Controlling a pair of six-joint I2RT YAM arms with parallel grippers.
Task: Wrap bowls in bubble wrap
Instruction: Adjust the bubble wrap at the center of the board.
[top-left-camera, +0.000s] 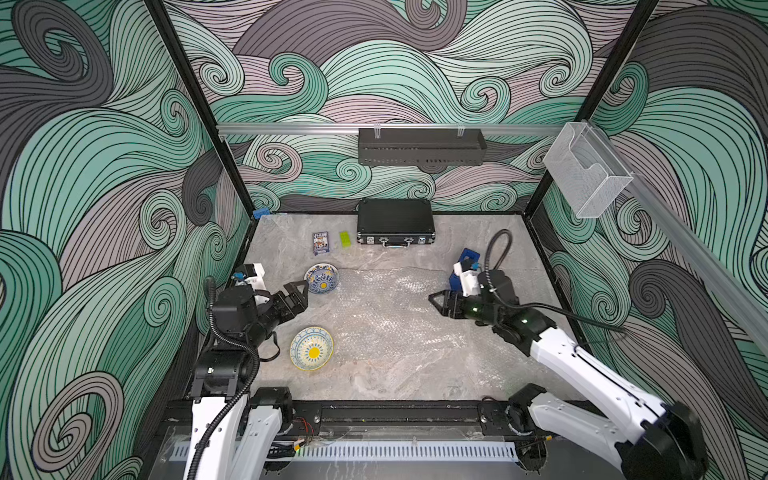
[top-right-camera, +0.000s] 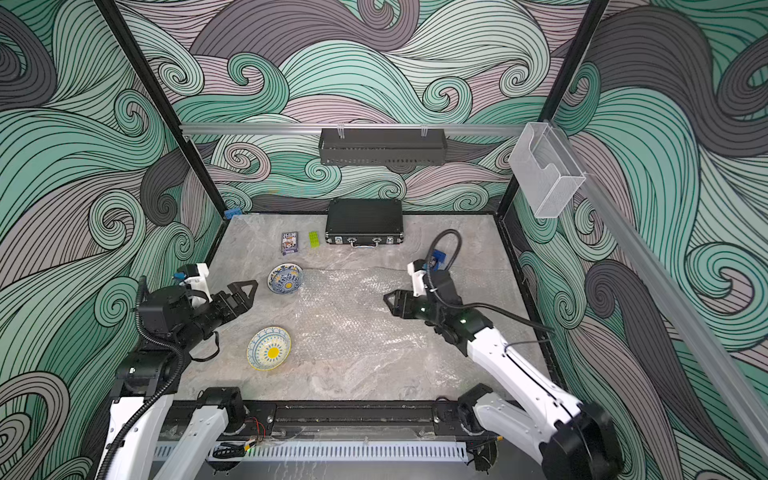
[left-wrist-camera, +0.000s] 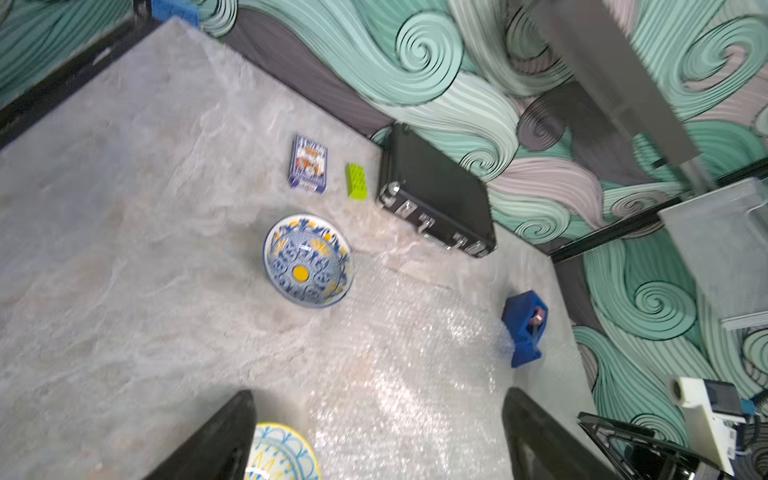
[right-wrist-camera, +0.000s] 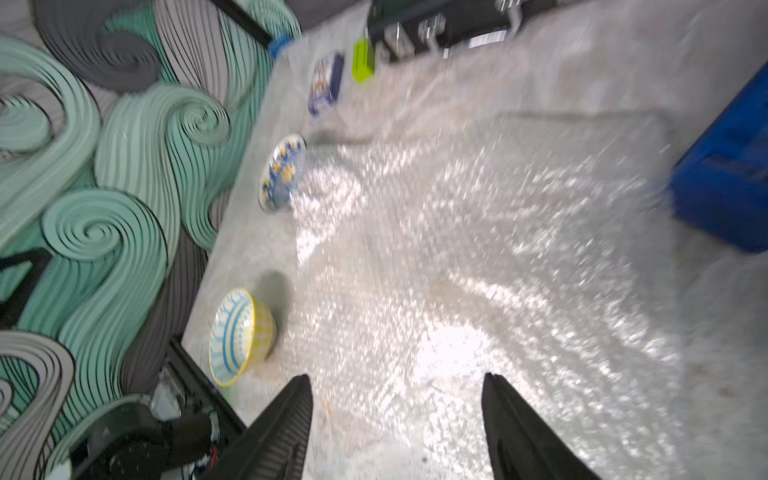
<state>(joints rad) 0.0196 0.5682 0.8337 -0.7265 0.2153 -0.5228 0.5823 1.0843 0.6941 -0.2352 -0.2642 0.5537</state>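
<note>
The bubble wrap (top-left-camera: 395, 316) is lying flat on the tabletop (top-left-camera: 374, 386) between the arms. It is likely light, limp and slippery, so pinching an edge looks best. The dark blue bowl (top-left-camera: 322, 279) and cream bowl (top-left-camera: 311, 348) are sitting upright at its left-arm side. These 2 are probably rigid and breakable, best gripped by the rim. The left gripper (top-left-camera: 300, 296) is hovering beside the dark blue bowl, jaws wide and empty. The right gripper (top-left-camera: 436, 301) is reaching well above the wrap, jaws parted, holding nothing.
</note>
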